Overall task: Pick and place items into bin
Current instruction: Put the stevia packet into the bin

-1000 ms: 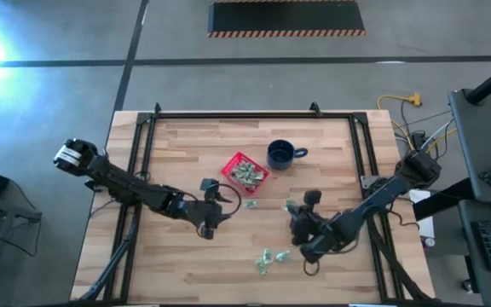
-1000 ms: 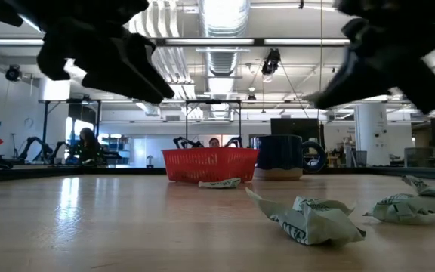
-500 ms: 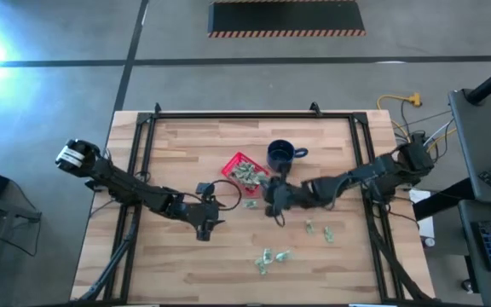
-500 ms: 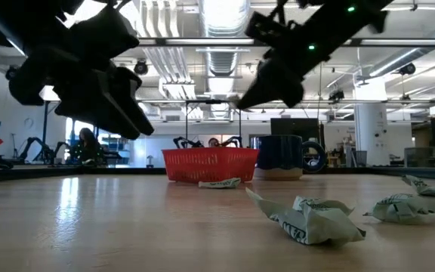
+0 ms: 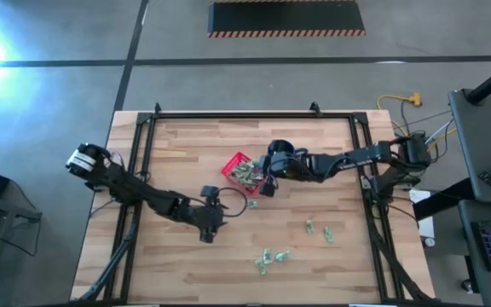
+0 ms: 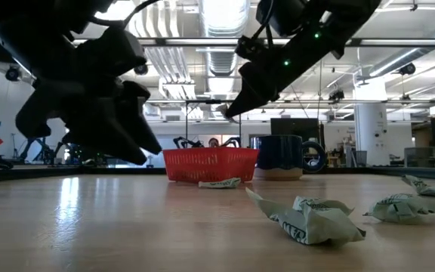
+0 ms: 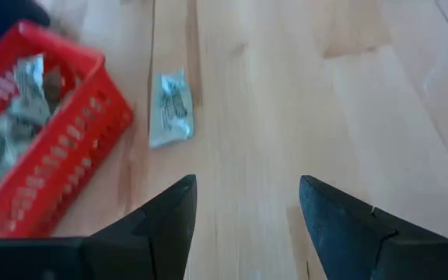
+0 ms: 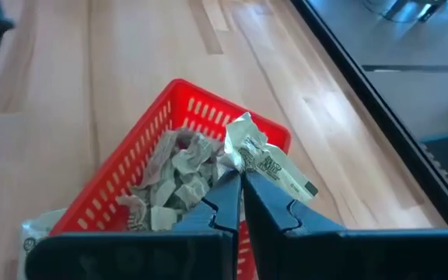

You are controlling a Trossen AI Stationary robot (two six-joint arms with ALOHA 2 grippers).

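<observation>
Working left to right in the high view: my left gripper (image 5: 209, 223) has crept only slightly toward the lower middle of the frame over the last second, fingers about half open and holding nothing. Its wrist view looks down on bare table (image 7: 286, 93) with one loose wrapped piece (image 7: 169, 117) lying flat just beside the red bin (image 7: 92, 136).

The real change is on the right. A second ago my right gripper (image 5: 268, 177) sat low in the centre-right among the scattered pieces; it has since swung up and across, and now hangs at the bin's right edge, centre of the frame, next to the dark blue mug (image 5: 281, 152). Its fingers are pinched tight on one wrapped piece (image 8: 267, 159), crinkled, pale green and white, poking out past the fingertips above the basket. I judge this piece ready to drop.

The bin is low-sided with slotted walls and already holds a heap of wrappers. More loose pieces (image 5: 271, 258) wait in the lower centre, and two more (image 5: 319, 230) to their right, so there's plenty left.
</observation>
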